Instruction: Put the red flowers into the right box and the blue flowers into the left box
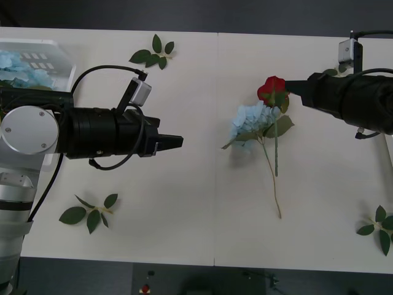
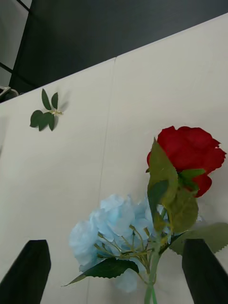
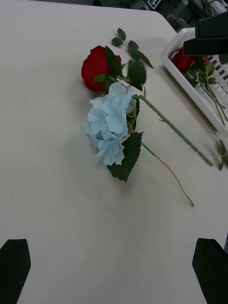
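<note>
Left box [image 1: 58, 49] contains blue flowers [image 1: 18, 67]; right box [image 3: 190, 85] contains red flowers [image 3: 183, 61]. Left gripper [image 1: 175, 142] and right gripper [image 1: 293, 88]: jaws wide

A robotics test room is suggested by a plain white counter [image 1: 184, 233] made of joined panels, on which artificial flowers and loose leaf sprigs [image 1: 89, 212] are laid out, by a dark floor seen beyond its edge, and by cabled black robot arms reaching over it.
</note>
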`<state>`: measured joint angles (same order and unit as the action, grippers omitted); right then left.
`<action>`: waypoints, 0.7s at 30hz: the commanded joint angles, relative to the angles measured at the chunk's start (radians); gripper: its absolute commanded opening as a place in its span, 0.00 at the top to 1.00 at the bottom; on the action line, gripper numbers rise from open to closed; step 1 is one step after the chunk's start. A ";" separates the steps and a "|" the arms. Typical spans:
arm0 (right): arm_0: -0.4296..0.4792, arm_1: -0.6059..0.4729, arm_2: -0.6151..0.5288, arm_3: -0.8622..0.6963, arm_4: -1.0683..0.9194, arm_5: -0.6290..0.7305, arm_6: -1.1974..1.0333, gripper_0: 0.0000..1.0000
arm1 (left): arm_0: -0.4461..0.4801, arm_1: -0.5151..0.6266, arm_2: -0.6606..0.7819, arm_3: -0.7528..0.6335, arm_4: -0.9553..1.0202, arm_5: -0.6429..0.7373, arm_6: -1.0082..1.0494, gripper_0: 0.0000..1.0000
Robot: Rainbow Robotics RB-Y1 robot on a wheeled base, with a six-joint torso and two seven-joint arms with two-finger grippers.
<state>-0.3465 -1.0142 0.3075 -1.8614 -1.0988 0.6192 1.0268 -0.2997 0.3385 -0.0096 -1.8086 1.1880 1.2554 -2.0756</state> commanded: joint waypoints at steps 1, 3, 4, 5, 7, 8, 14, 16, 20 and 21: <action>-0.014 -0.015 -0.013 0.004 0.008 -0.004 -0.051 0.00 | 0.013 0.013 0.023 -0.025 0.007 -0.010 -0.040 0.00; -0.015 0.006 -0.010 0.022 0.008 -0.004 -0.051 0.00 | 0.013 0.013 0.023 -0.021 0.007 -0.010 -0.043 0.00; -0.025 0.026 -0.001 0.042 0.011 -0.004 -0.051 0.00 | 0.013 0.013 0.023 -0.020 0.007 -0.010 -0.043 0.00; -0.038 0.045 0.008 0.068 0.014 -0.004 -0.047 0.00 | 0.013 0.013 0.025 -0.018 0.007 -0.010 -0.044 0.00; -0.074 0.077 0.031 0.125 0.020 -0.003 -0.045 0.00 | 0.014 0.013 0.023 -0.017 0.005 -0.010 -0.046 0.00; -0.097 0.092 0.048 0.154 0.022 -0.003 -0.045 0.00 | 0.013 0.013 0.023 -0.015 0.004 -0.010 -0.047 0.00; -0.330 0.187 0.147 0.473 0.039 0.091 -0.062 0.00 | 0.013 0.013 0.023 -0.012 0.001 -0.013 -0.055 0.00; -0.394 0.226 0.162 0.581 0.043 0.114 -0.068 0.00 | 0.014 0.013 0.023 -0.012 0.001 -0.013 -0.055 0.00; -0.485 0.286 0.191 0.745 0.056 0.125 -0.068 0.00 | 0.016 0.013 0.023 -0.011 -0.002 -0.013 -0.057 0.00; -0.494 0.292 0.199 0.765 0.057 0.125 -0.068 0.00 | 0.016 0.013 0.025 -0.011 -0.002 -0.013 -0.057 0.00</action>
<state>-0.8059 -0.7340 0.5138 -1.1246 -1.0477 0.7497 1.0255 -0.2997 0.3384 -0.0094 -1.8074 1.1872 1.2551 -2.0764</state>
